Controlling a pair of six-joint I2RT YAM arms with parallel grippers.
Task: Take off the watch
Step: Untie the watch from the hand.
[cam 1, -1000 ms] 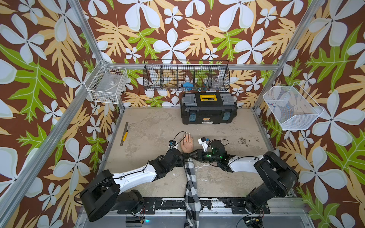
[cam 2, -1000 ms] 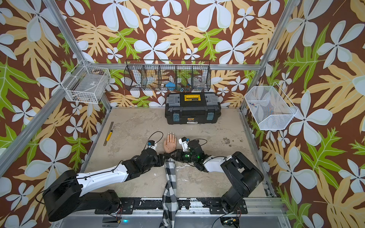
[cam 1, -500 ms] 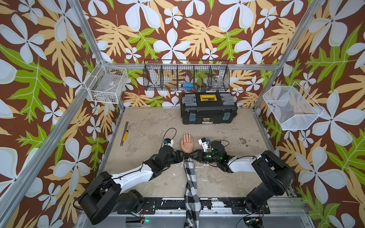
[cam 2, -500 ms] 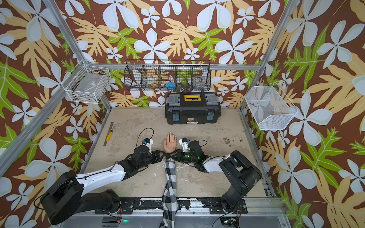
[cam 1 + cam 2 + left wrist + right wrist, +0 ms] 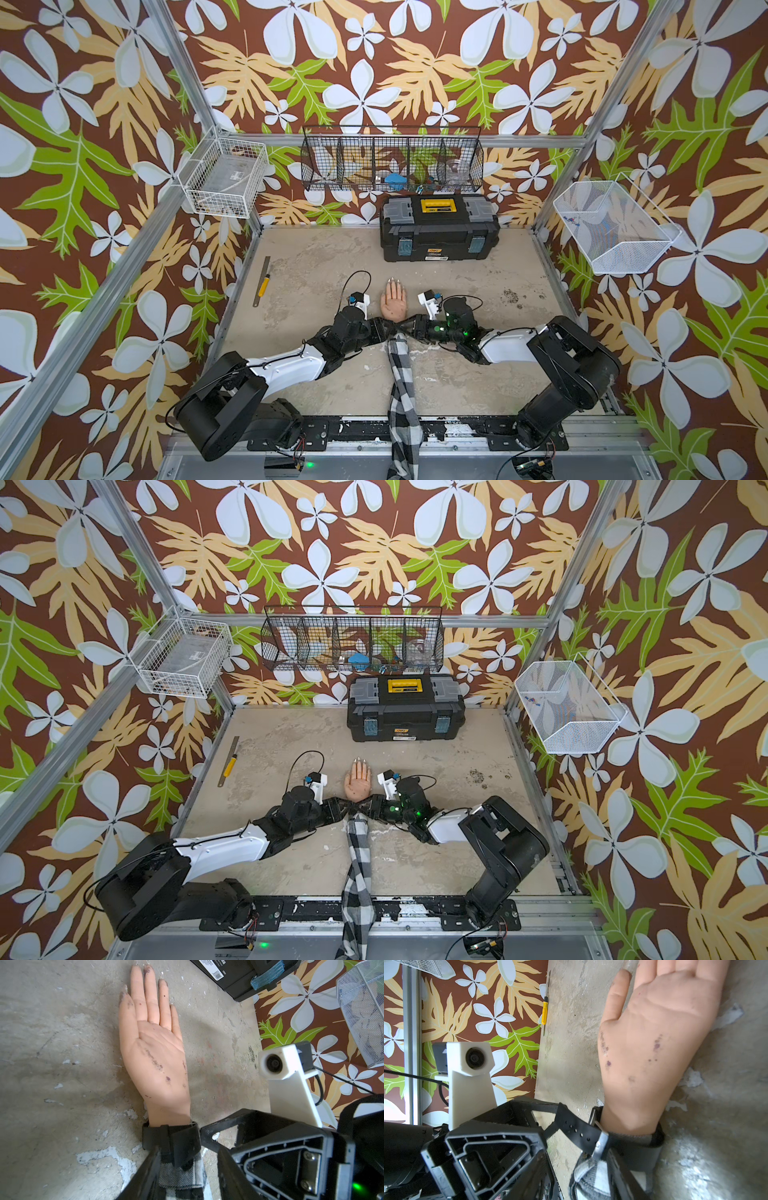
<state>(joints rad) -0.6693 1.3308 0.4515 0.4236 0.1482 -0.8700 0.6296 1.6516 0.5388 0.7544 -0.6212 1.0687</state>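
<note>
Watch [image 5: 178, 1136] is buckled round the mannequin wrist [image 5: 168, 1113] at mid-bench [image 5: 62, 1084], its strap tail [image 5: 571, 1126] straddled by the part-open left gripper [image 5: 552, 1118]. The right gripper [image 5: 209, 1140] stands part-open. If tugged before being pinched, the tail could be lost.

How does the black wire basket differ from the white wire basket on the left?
The black wire basket is long and split into compartments; the white wire basket is shorter, undivided. The black one hangs on the back wall, the white one on the side frame. Both are wire, mounted above the table.
</note>
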